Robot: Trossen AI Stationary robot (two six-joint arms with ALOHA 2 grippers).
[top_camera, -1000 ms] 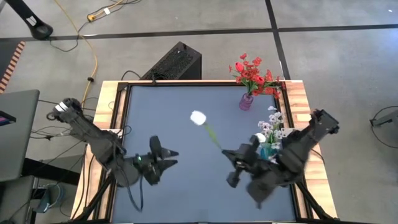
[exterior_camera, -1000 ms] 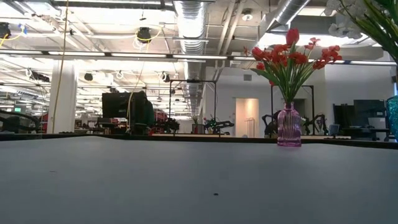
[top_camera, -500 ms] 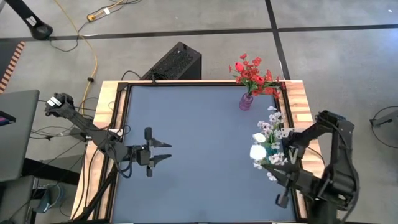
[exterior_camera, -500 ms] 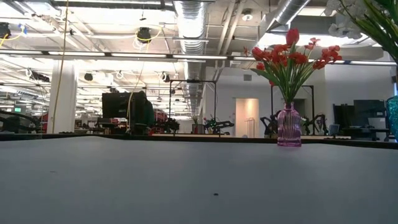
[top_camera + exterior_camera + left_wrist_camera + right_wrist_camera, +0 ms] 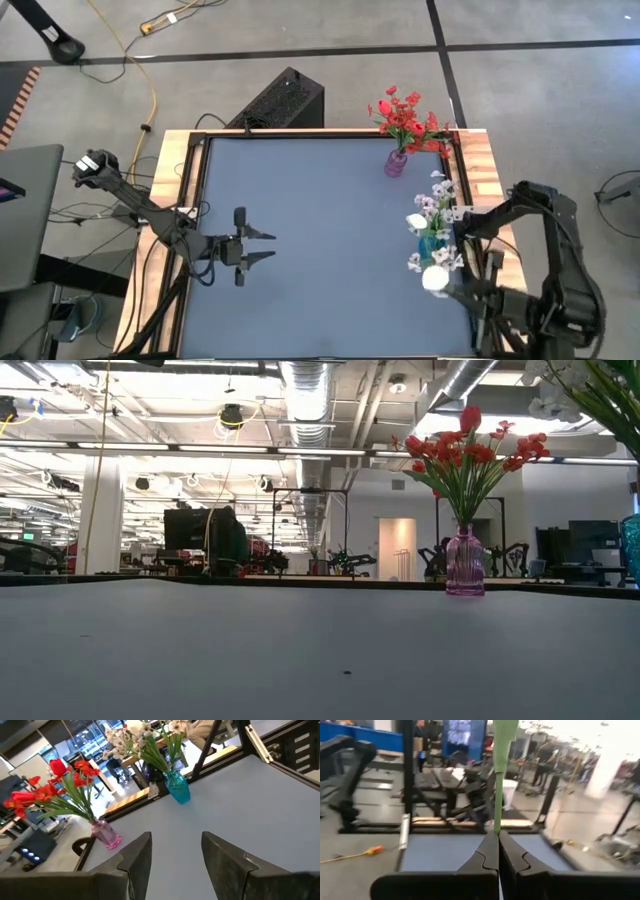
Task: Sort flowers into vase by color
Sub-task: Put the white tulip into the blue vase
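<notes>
Your left end effector [image 5: 262, 246] waits over the left of the desk [image 5: 320, 190], fingers spread and empty; leave it there. The pink vase [image 5: 396, 163] of red flowers [image 5: 405, 116] stands far right. Your right end effector [image 5: 497, 851] is pinched on the white tulip's green stem [image 5: 499, 780], bloom [image 5: 434, 279] just near-side of the teal vase [image 5: 431, 243]. Bring the stem upright, centre its tip over that vase's mouth among the white sprays [image 5: 434, 207], then lower slowly.

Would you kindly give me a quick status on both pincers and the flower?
Right pincer shut on white tulip, near teal vase. Left pincer open, idle mid-table. Nothing in the way.
</notes>
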